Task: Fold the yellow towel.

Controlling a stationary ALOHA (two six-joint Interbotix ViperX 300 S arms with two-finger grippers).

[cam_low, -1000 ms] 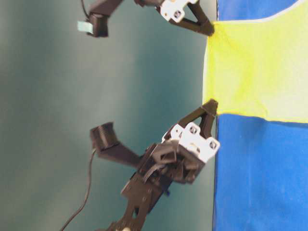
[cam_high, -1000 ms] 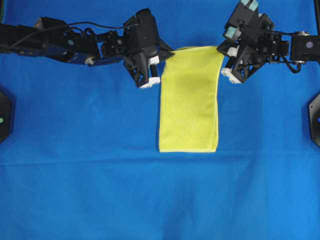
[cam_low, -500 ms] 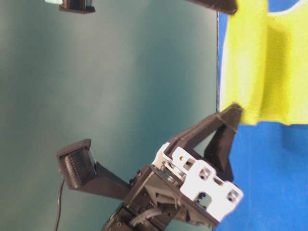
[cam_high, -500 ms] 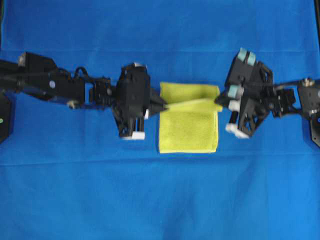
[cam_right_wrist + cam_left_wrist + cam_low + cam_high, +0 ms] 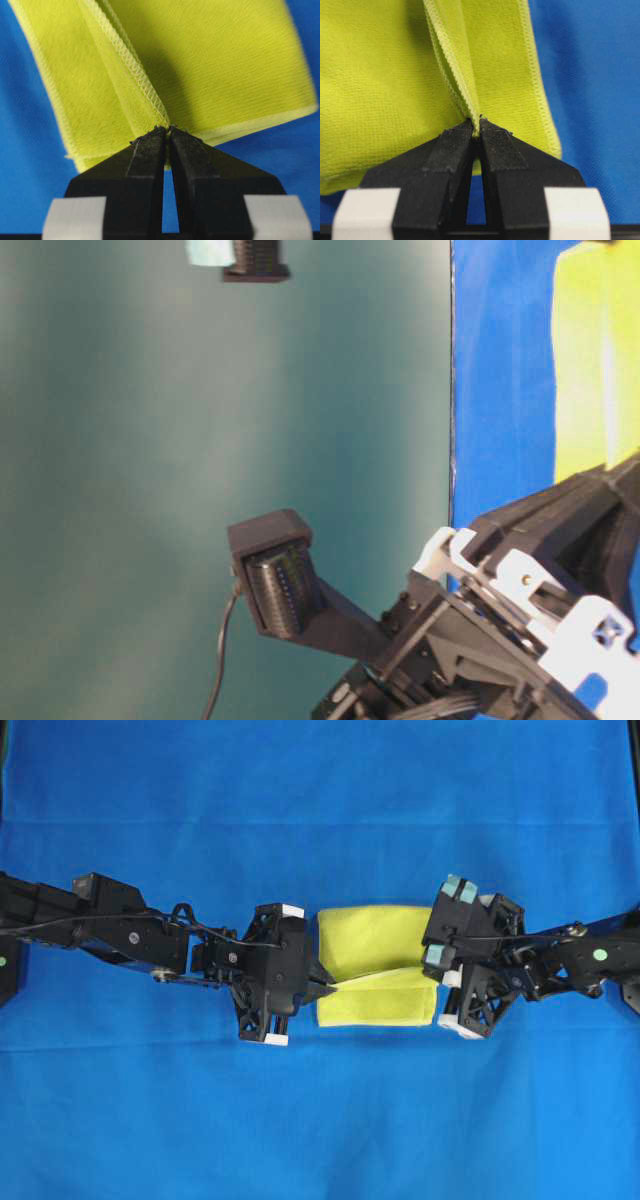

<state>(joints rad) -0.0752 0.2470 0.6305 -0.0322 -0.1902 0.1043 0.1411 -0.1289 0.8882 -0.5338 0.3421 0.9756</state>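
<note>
The yellow towel (image 5: 375, 950) lies folded over itself in the middle of the blue cloth, its upper layer drooping toward the near edge. My left gripper (image 5: 328, 988) is shut on the towel's left corner, the hem pinched between the black fingertips (image 5: 476, 131). On the opposite side my right gripper (image 5: 437, 975) is shut on the right corner, its tips (image 5: 166, 134) clamping the stitched hem (image 5: 135, 70). The table-level view shows a strip of the towel (image 5: 595, 370) at the upper right, above the left arm's gripper body (image 5: 540, 580).
A large blue cloth (image 5: 320, 1120) covers the whole table. Both black arms reach in from the sides, left (image 5: 120, 925) and right (image 5: 580, 955). Dark mounts sit at the table's left (image 5: 8, 965) and right (image 5: 632, 990) edges.
Both grippers have carried the towel's far corners toward the near edge, bringing the upper half down over the lower half. The towel went from a long strip to a short rectangle.
</note>
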